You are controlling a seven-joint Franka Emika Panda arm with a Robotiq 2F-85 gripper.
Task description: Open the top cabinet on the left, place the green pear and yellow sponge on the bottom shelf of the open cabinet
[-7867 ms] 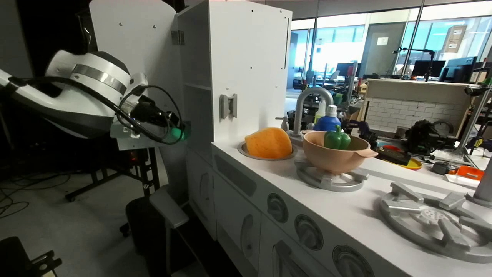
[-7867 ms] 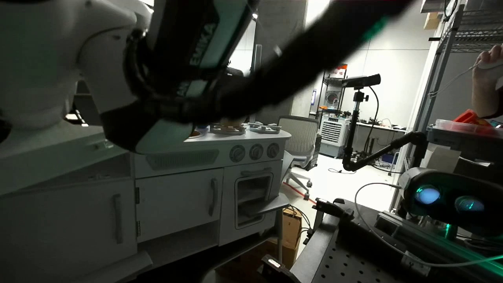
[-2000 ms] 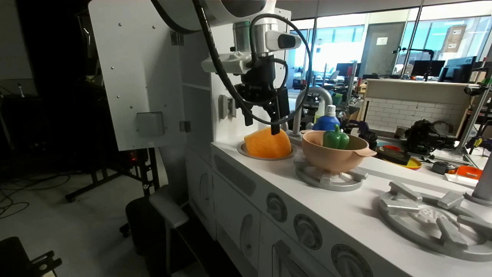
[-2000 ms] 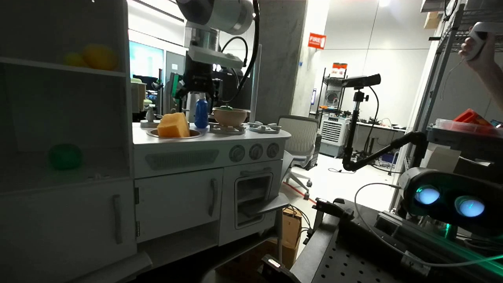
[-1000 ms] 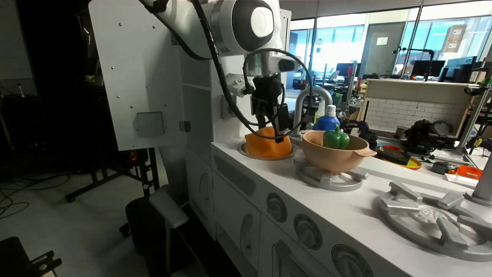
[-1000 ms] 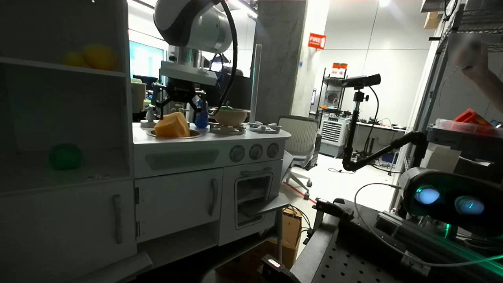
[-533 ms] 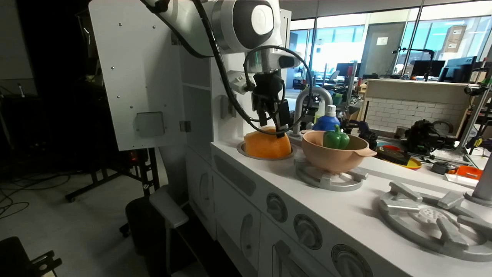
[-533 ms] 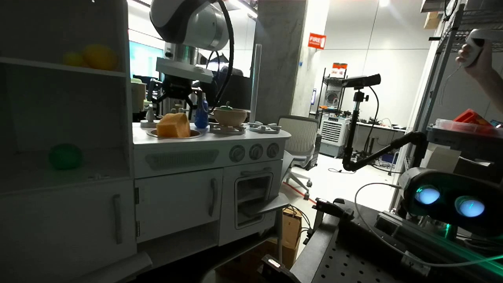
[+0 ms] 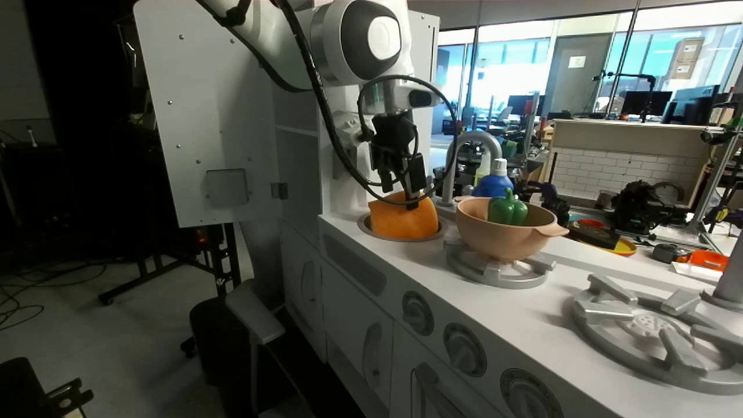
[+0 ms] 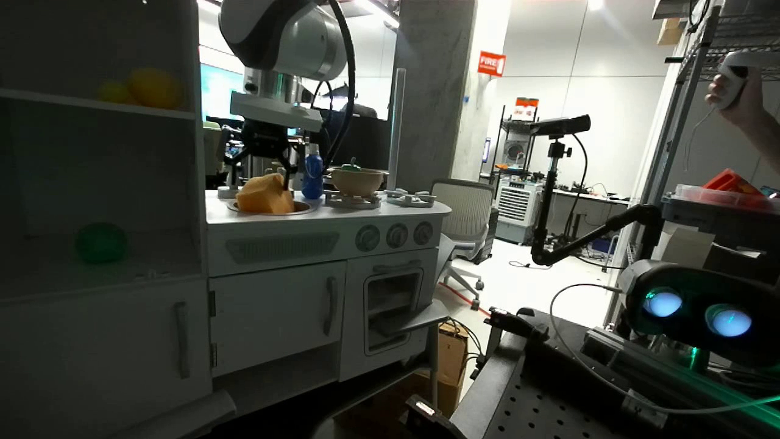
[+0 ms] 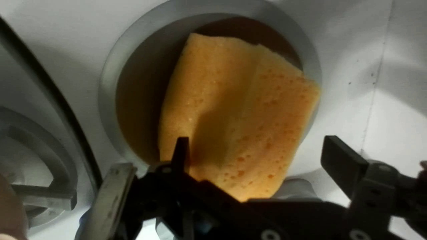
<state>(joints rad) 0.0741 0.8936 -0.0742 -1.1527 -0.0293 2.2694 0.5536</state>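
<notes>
Gripper (image 11: 257, 143) spread wide and empty, we see the yellow sponge (image 11: 230, 116) freshly skewed in the sink (image 11: 108, 90) beneath one finger (image 11: 182, 150), so, the green pear (image 10: 102, 242) already shelved, we judge realignment necessary.

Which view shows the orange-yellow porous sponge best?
The wrist view: the sponge is largest, seen from above in the round grey sink, though the black gripper hides part. Both exterior views show it smaller, from the side.
</notes>
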